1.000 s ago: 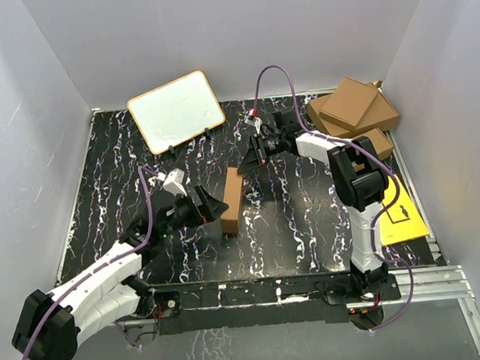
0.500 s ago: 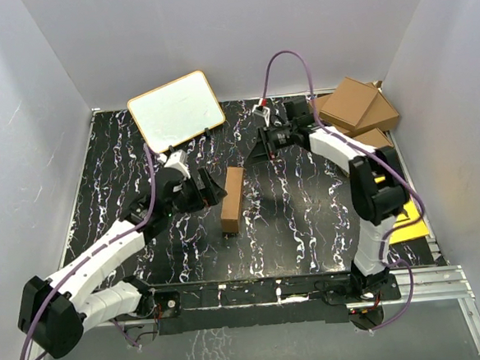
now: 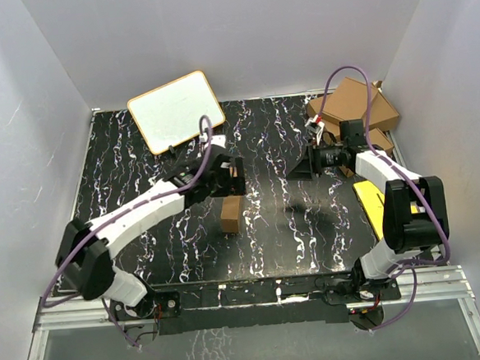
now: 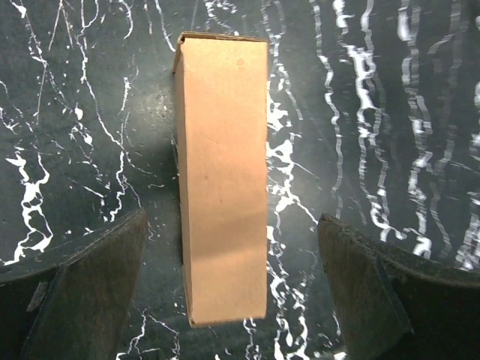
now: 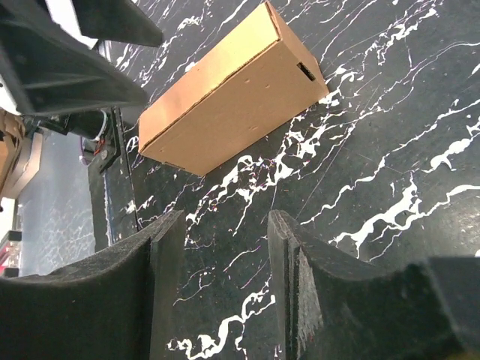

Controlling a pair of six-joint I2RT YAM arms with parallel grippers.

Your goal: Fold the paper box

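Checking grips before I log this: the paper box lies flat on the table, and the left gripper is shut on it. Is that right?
Not quite. The paper box lies flat on the table, but the left gripper is open, not shut on it: bare table shows between its jaws and the box on both sides. The left wrist view shows this.

Far part of the paper box (image 3: 231, 217) out of sight beneath the left hand (image 3: 226, 178) in the top view
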